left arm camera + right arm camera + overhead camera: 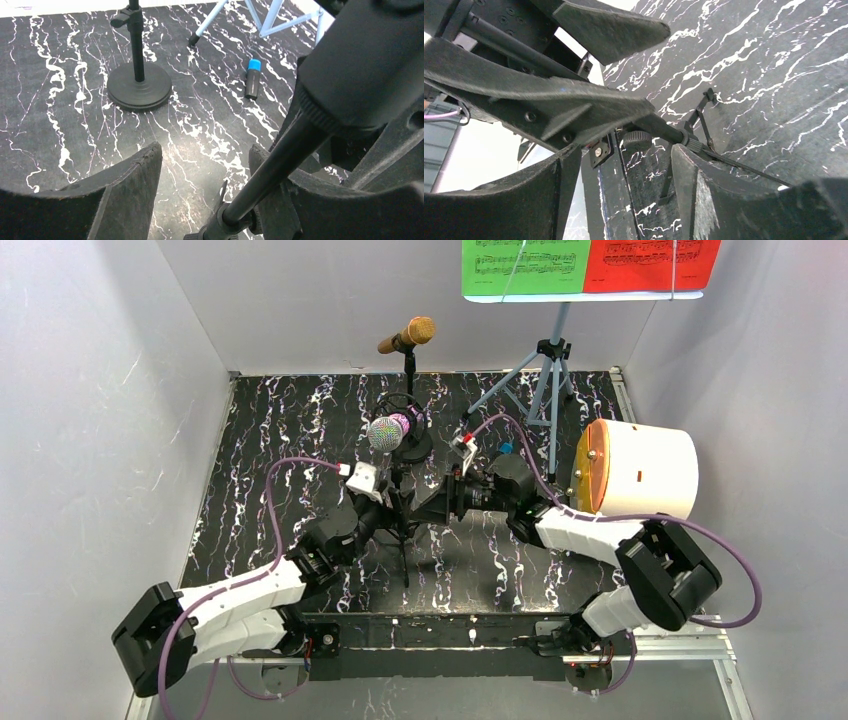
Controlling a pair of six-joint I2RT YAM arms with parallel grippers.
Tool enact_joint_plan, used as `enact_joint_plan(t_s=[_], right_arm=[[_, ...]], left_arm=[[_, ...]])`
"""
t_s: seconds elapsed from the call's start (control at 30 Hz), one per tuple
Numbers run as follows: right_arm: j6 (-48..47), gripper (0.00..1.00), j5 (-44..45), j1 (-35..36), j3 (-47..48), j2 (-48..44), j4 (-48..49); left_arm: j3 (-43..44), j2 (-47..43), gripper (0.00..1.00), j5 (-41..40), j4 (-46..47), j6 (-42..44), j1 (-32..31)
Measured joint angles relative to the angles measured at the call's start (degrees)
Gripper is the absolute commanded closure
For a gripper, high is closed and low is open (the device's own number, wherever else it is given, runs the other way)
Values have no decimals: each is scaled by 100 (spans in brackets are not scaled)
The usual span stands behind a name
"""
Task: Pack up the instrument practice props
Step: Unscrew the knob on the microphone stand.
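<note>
The gold microphone sits on a black mic mount with a round base. The purple glitter microphone tops a thin black mic mount with folding legs, between my two grippers. My left gripper is open, and that mount's pole leans against its right finger. My right gripper faces it, also open, with the pole crossing just past its right fingertip. The pale blue music rack stands at the back right, holding a green score sheet and a red score sheet.
A white drum-shaped container with an orange lid lies on its side at the right, close to my right arm. A small black cylinder with a blue cap lies on the marbled mat near the rack's legs. White walls enclose the table.
</note>
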Motion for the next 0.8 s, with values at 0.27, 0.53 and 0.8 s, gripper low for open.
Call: enact_joint_plan(t_s=[0.27, 0.53, 0.8], right_arm=[[-107, 26, 505, -2, -269, -470, -262], [-70, 36, 433, 0, -256, -111, -203], [57, 39, 173, 33, -101, 295, 13]], left_arm=[[105, -203, 36, -81, 63, -39, 0], [146, -313, 37, -17, 59, -72, 0], [173, -382, 42, 138, 59, -72, 0]])
